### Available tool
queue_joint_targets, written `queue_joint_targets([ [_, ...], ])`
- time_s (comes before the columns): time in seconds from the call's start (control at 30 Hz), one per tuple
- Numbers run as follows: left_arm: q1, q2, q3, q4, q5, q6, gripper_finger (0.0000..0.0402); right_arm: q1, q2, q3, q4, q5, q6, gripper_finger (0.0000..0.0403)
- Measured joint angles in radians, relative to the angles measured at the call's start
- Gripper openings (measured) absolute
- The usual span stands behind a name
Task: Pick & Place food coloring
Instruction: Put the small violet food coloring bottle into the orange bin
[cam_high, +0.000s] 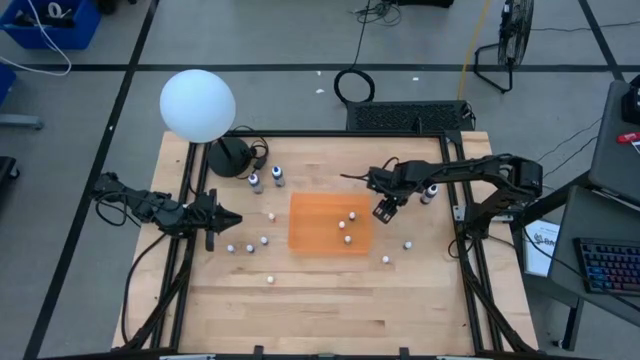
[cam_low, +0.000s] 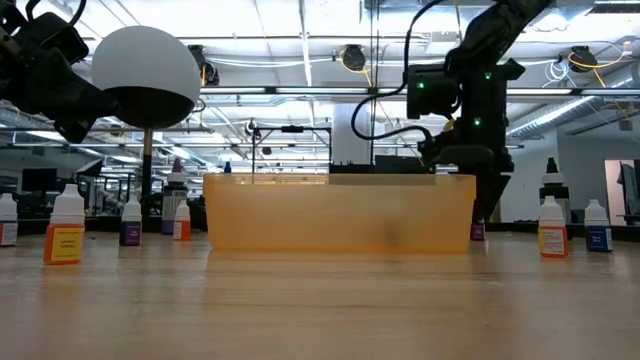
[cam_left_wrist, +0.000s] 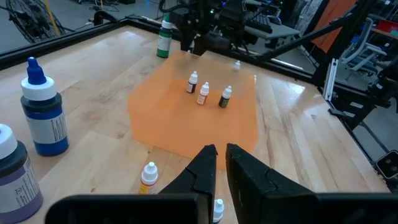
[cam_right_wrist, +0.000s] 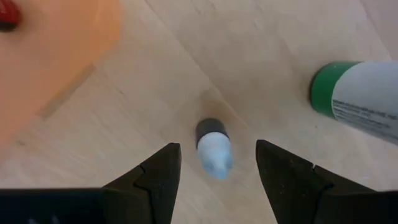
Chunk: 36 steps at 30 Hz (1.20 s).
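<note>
The food coloring is a set of tiny bottles scattered over the wooden table. Three stand on the orange mat (cam_high: 320, 235). Others stand on the wood left of the mat (cam_high: 250, 248) and right of it (cam_high: 408, 244). My right gripper (cam_high: 385, 210) hangs open just off the mat's right edge, fingers pointing down. In the right wrist view its fingers (cam_right_wrist: 217, 148) stand on either side of one small upright bottle (cam_right_wrist: 212, 138) with a dark body and pale cap, without touching it. My left gripper (cam_left_wrist: 221, 168) waits shut at the table's left side.
A taller green bottle (cam_right_wrist: 357, 99) stands close beside the right gripper. Two taller bottles (cam_high: 255, 182) stand at the back left, near a white globe lamp (cam_high: 198, 105) on a dark base. A black frame (cam_high: 455, 200) edges the table.
</note>
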Motion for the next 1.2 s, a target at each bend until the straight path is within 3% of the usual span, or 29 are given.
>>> queue_joint_targets([
  [0.3,0.0,0.0,0.0,0.0,0.0,0.0,0.0042,-0.002,-0.003,-0.054,0.116,-0.016,0.007,0.0196],
  [1.2,0.0,0.0,0.0,0.0,0.0,0.0,0.0042,-0.001,0.0,-0.06,0.123,-0.004,0.0,0.0196],
])
